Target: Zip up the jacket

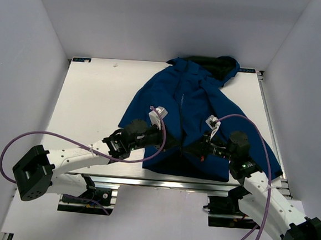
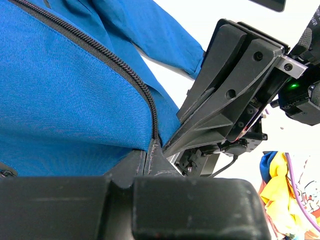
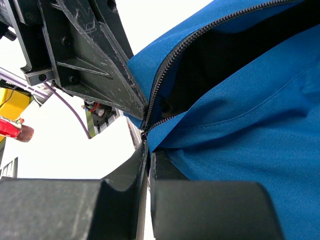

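The royal-blue jacket (image 1: 190, 100) lies on the white table (image 1: 95, 104), hood at the far edge and hem toward me, front open with black lining showing. My left gripper (image 1: 176, 142) and right gripper (image 1: 198, 148) meet at the bottom of the zipper near the hem. In the left wrist view my left gripper (image 2: 148, 150) is shut on the lower end of the dark zipper track (image 2: 125, 70). In the right wrist view my right gripper (image 3: 148, 146) is shut on the other zipper edge (image 3: 165, 75) at its bottom end. The two grippers nearly touch.
White walls close in the table on the left, right and far sides. A metal rail (image 1: 161, 184) runs along the near edge. Purple cables (image 1: 70, 142) loop off both arms. The jacket's right sleeve (image 1: 258, 144) lies beside the right arm.
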Action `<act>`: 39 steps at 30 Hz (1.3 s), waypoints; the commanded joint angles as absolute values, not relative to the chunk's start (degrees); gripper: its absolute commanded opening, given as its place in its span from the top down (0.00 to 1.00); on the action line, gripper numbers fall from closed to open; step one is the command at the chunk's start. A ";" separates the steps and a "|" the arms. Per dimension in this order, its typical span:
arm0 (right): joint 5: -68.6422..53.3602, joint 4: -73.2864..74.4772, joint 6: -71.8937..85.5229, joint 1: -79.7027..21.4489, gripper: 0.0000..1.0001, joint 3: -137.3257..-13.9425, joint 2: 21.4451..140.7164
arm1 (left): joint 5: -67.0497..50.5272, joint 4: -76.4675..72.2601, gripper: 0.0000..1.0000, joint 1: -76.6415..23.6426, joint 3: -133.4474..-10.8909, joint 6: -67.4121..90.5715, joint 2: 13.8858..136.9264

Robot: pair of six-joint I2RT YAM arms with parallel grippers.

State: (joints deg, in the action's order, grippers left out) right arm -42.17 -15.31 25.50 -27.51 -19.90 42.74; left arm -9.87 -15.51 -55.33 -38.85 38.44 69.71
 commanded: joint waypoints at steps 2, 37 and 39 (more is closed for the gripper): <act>-43.15 -21.45 26.63 -27.86 1.00 -20.57 42.10 | -11.78 -16.79 1.00 -55.46 -39.46 38.93 69.61; -43.95 -18.72 23.91 -27.86 1.00 -20.39 42.71 | -11.16 -16.96 1.00 -55.46 -39.46 40.34 69.08; -43.94 -19.51 24.43 -27.86 1.00 -20.04 43.06 | -11.16 -17.14 1.00 -55.46 -39.20 40.34 69.26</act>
State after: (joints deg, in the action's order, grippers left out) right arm -42.44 -15.53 24.91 -27.51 -19.79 42.89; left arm -9.87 -15.51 -55.29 -38.85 40.10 69.71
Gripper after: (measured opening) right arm 0.022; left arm 0.015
